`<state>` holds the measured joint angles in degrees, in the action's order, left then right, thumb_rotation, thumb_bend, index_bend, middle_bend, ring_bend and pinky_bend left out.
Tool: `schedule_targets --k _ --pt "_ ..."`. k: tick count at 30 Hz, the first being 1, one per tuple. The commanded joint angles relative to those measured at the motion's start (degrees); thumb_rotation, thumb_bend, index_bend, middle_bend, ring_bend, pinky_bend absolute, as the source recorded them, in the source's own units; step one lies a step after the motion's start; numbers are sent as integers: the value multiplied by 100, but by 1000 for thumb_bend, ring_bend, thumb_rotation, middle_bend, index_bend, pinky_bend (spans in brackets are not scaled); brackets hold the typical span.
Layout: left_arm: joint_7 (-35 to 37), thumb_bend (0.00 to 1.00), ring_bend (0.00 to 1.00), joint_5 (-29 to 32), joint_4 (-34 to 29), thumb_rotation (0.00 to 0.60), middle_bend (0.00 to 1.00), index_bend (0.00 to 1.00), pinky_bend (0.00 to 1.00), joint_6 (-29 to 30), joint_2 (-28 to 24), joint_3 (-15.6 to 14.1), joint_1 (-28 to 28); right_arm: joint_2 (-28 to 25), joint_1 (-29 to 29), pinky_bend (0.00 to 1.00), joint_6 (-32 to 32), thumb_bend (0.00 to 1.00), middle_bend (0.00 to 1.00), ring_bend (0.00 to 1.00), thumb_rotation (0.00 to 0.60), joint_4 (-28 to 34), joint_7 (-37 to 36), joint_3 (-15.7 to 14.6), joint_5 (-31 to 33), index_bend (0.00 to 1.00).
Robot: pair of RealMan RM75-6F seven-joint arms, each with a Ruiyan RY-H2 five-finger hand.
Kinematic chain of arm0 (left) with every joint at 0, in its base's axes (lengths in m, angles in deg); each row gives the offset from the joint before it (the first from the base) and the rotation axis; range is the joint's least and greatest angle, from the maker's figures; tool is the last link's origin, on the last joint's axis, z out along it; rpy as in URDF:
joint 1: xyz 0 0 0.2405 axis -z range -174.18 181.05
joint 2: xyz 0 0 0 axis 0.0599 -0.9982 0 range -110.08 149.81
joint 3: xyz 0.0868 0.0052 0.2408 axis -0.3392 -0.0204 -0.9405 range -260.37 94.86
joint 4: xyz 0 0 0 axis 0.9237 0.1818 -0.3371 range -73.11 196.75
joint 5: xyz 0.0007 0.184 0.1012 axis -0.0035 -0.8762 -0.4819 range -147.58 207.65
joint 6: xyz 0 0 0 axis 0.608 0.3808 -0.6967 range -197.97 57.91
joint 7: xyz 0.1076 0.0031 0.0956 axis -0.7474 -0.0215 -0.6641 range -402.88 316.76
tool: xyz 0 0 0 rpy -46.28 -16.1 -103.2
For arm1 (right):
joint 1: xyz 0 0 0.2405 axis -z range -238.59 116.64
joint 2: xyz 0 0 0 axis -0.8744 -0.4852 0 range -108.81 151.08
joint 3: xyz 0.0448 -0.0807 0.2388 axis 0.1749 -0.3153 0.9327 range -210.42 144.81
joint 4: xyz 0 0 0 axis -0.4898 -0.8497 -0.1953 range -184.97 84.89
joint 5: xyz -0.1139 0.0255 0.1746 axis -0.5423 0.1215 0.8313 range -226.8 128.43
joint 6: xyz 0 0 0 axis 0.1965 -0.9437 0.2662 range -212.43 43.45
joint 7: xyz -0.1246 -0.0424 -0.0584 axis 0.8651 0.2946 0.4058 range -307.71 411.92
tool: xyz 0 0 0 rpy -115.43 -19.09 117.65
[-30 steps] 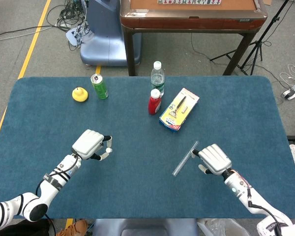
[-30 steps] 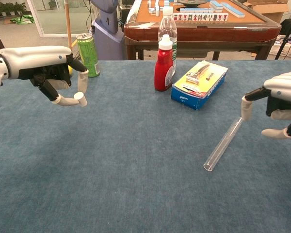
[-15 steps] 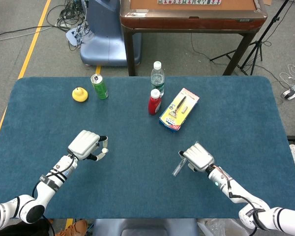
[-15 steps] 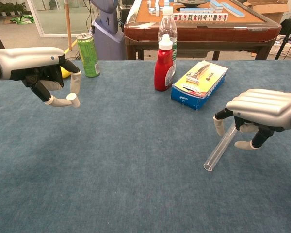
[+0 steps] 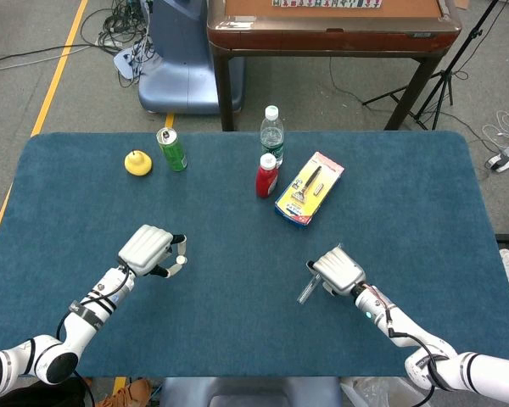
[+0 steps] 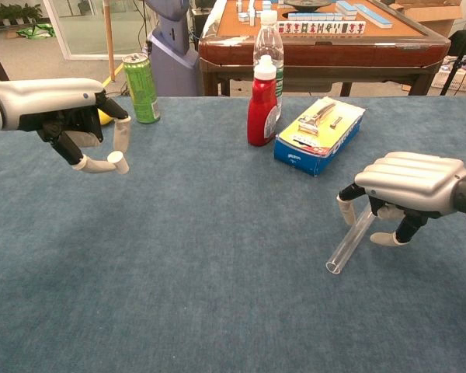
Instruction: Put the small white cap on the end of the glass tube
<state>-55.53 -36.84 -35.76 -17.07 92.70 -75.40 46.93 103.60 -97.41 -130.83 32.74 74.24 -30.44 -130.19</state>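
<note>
The small white cap [image 6: 122, 162] is pinched between the fingertips of my left hand [image 6: 62, 109], held above the table's left side; it also shows at the fingertips [image 5: 181, 259] of that hand [image 5: 148, 248] in the head view. The clear glass tube [image 6: 351, 242] lies flat on the blue table [image 6: 217, 295], its open near end pointing front-left. My right hand [image 6: 408, 185] sits low over the tube's far end, with the thumb right of it and a finger left of it, not closed on it. In the head view the right hand [image 5: 338, 268] hides part of the tube [image 5: 304, 292].
At the back stand a green can [image 6: 142, 87], a yellow object [image 5: 137, 163], a red squeeze bottle [image 6: 262, 101], a water bottle [image 5: 272, 134] and a blue-and-yellow razor box [image 6: 320, 134]. A wooden table [image 5: 331, 25] stands beyond the far edge.
My right hand moved left over the tube's far end and lowered around it. My left hand, with the cap, drifted slightly left and back. The tube stays on the table.
</note>
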Motion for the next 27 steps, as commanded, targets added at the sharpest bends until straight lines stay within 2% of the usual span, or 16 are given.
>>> schedule_targets --k 1,18,27 --pt "9 260 1000 2 12 600 996 553 1000 -9 7 4 2 35 -31 1000 23 319 999 1000 600 -34 12 -10 40 455" --pt "84 260 1000 -8 103 600 996 553 1000 -54 26 17 4 298 -191 1000 75 321 1000 1000 600 -312 7 -70 205 525" --pt "314 260 1000 3 76 600 996 557 1000 -73 -98 119 -7 332 -228 1000 -19 403 1000 1000 600 -346 -133 -4 281 627"
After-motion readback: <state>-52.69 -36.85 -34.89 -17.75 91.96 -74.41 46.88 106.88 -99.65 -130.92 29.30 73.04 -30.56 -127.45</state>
